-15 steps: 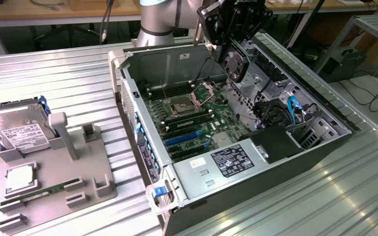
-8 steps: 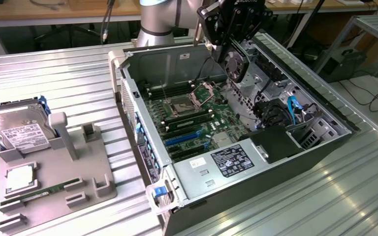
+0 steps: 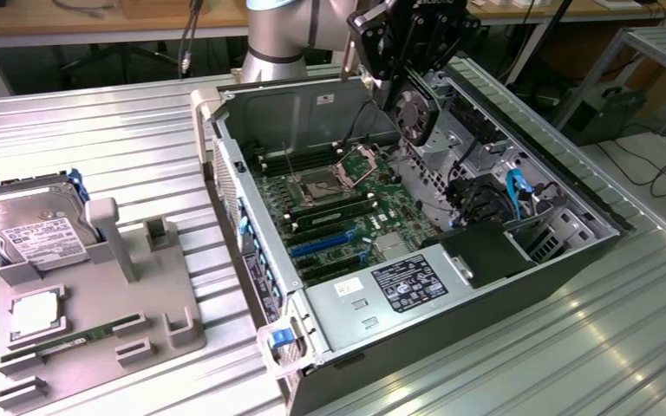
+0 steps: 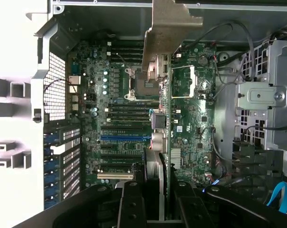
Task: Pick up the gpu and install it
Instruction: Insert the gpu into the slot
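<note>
The gpu (image 3: 413, 114) hangs above the open computer case (image 3: 252, 260), its dark face with a round fan towards the exterior camera. My gripper (image 3: 408, 82) is shut on its upper edge. In the wrist view the gpu (image 4: 165, 118) appears edge-on, with green board components on one side and its silver end bracket (image 4: 169, 28) at the far end. My gripper (image 4: 160, 194) clamps it between black fingers (image 4: 133, 202). The card hovers over the motherboard (image 4: 124, 95), beside the processor socket (image 3: 323, 186) and apart from the blue expansion slot (image 4: 124, 137).
A grey parts holder (image 3: 136, 303) on the exterior view's left carries a silver hard drive (image 3: 38, 230), a green memory stick (image 3: 73, 340) and a square chip (image 3: 35, 314). The power supply (image 3: 408, 282) and drive cage (image 3: 541, 230) line the case. Blue cables (image 3: 519, 195) run nearby.
</note>
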